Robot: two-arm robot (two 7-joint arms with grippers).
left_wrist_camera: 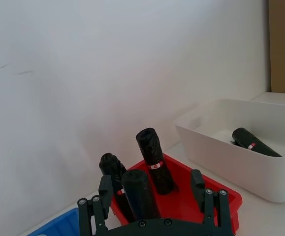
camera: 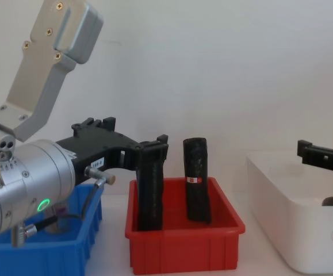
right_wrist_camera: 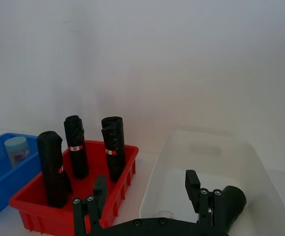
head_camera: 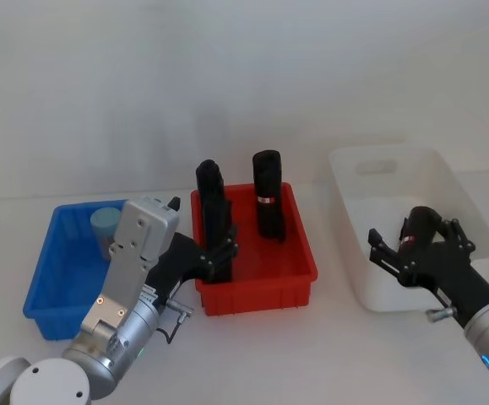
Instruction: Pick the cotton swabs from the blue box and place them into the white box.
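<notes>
Hovering at the near left corner of the red bin (head_camera: 257,253), the left gripper (head_camera: 216,253) has its jaws spread wide, and in the left wrist view one tall black roll (left_wrist_camera: 141,194) stands in the gap between the two fingers (left_wrist_camera: 198,184); whether either finger touches that roll cannot be told, and the jaws grasp nothing; two more black rolls stand upright in the same red bin, one beside the first and another (head_camera: 268,194) toward the back right. Left of the red bin sits the blue box (head_camera: 54,278), and a single jar of cotton swabs (head_camera: 105,229) with a pale blue lid stands upright in its far right corner, just behind the left arm's grey wrist housing; the jar also shows in the right wrist view (right_wrist_camera: 16,150), well apart from both grippers. On the right of the tabletop (head_camera: 337,337) the white box (head_camera: 379,164) stands apart from the red bin; the right gripper (head_camera: 413,245) hangs over its front part with jaws parted and released, holding nothing; a black roll (head_camera: 420,224) lies on the box floor beneath them, and contact between roll and fingers cannot be made out.
</notes>
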